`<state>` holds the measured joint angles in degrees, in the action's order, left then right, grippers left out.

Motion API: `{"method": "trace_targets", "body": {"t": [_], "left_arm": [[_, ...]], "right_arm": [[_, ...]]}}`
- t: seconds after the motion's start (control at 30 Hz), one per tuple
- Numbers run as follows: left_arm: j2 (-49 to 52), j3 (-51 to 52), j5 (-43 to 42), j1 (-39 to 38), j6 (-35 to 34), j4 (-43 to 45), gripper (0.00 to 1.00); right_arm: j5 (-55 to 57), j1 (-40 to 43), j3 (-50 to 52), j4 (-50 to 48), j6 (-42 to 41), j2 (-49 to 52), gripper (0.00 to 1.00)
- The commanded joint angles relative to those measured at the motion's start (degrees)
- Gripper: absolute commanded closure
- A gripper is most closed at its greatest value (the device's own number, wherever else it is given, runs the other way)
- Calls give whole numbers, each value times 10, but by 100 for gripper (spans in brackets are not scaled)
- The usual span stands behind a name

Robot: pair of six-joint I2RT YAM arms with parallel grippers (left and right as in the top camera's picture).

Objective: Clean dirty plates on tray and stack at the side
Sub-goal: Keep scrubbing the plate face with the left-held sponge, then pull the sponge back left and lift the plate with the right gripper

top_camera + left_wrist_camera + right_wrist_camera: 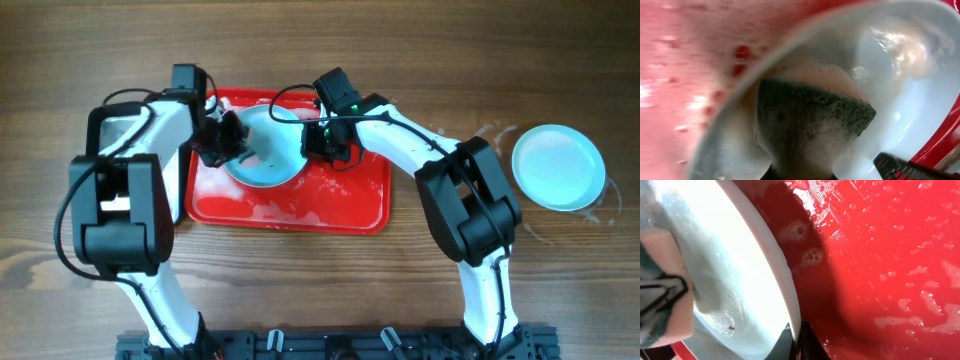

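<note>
A light-cyan plate (268, 160) is tilted up on the wet red tray (300, 208). My right gripper (318, 140) is shut on the plate's right rim; in the right wrist view the fingers (799, 341) pinch the rim of the plate (740, 255) above the soapy tray (880, 255). My left gripper (228, 140) is shut on a green-and-pale sponge (810, 120) pressed against the plate's inner face (900, 100). The sponge also shows in the right wrist view (662, 290). A second plate (558, 167) lies on the table at the far right. A third plate is not in view.
Foam and water spots cover the tray floor (685, 60). A wet patch surrounds the plate at the right. A small metal tray (118, 128) sits behind my left arm at the red tray's left edge.
</note>
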<state>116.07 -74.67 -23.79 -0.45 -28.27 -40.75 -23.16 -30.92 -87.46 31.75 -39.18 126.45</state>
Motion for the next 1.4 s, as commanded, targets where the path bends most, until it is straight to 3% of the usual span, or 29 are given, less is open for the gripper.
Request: {"method": "trace_targets", "body": {"t": [0.0,0.6,0.8,1.0,1.17,1.37], "left_arm": [[28,8,26,17,-47,-21,96],[-10,8,28,30,-74,-156,96],[-86,7,28,46,-74,-169,96],[-227,7,33,46,-73,-154,96],[-291,7,103,44,-73,-157,96],[-289,16,155,44,-74,-159,96]], "right_arm": [[33,6,27,19,18,35,96],[33,6,27,18,21,35,95],[33,6,27,16,21,35,96],[33,6,27,15,21,35,96],[33,6,27,13,21,35,96],[15,8,27,14,32,34,96]]}}
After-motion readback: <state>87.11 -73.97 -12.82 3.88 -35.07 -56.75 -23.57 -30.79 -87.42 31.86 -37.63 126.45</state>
